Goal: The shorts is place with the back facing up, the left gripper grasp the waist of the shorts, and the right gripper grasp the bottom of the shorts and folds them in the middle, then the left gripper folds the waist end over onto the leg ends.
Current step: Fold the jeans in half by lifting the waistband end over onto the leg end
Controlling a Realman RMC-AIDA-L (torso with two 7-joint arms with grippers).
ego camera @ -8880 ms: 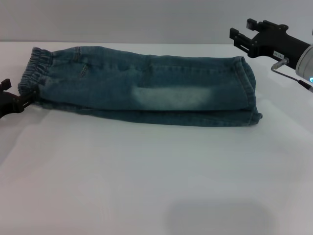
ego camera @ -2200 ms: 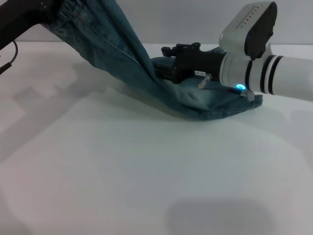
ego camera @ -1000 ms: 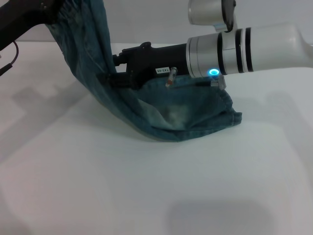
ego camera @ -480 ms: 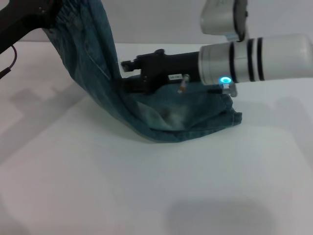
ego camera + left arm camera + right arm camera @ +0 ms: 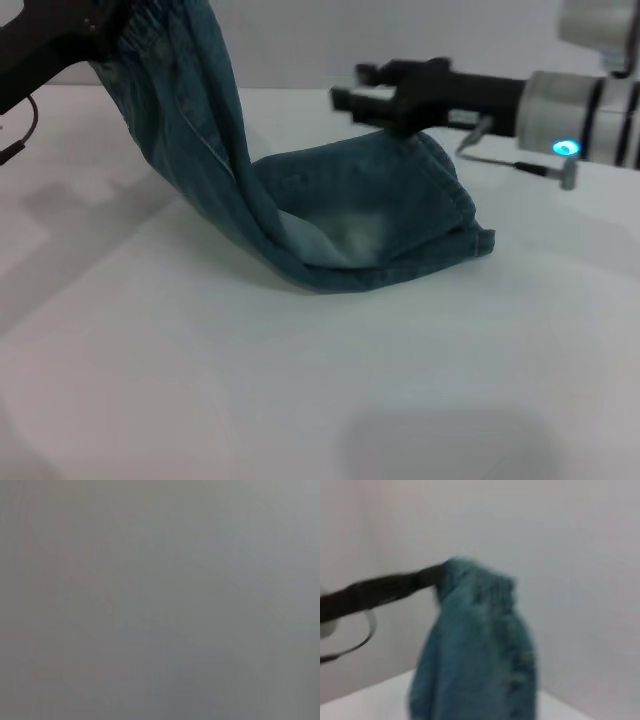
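Observation:
The blue denim shorts (image 5: 330, 225) hang in a slope from the upper left down to the table. My left gripper (image 5: 108, 24), on its black arm, is shut on the waist of the shorts (image 5: 150, 25) and holds it high. The leg ends (image 5: 468, 228) lie folded on the table at the right. My right gripper (image 5: 345, 85) hovers just above the lying part, open, with nothing between its fingers and clear of the cloth. The right wrist view shows the shorts (image 5: 475, 650) hanging from the left gripper (image 5: 440, 575). The left wrist view shows only plain grey.
The white table (image 5: 300, 380) spreads out in front of the shorts and to both sides. A thin cable (image 5: 20, 135) loops below the left arm. The right arm's white wrist with its blue light (image 5: 565, 148) is at the right edge.
The right gripper has drawn back to the right, out from the fold, and now sits above the cloth. The left gripper still holds the waist high; the lying part has settled.

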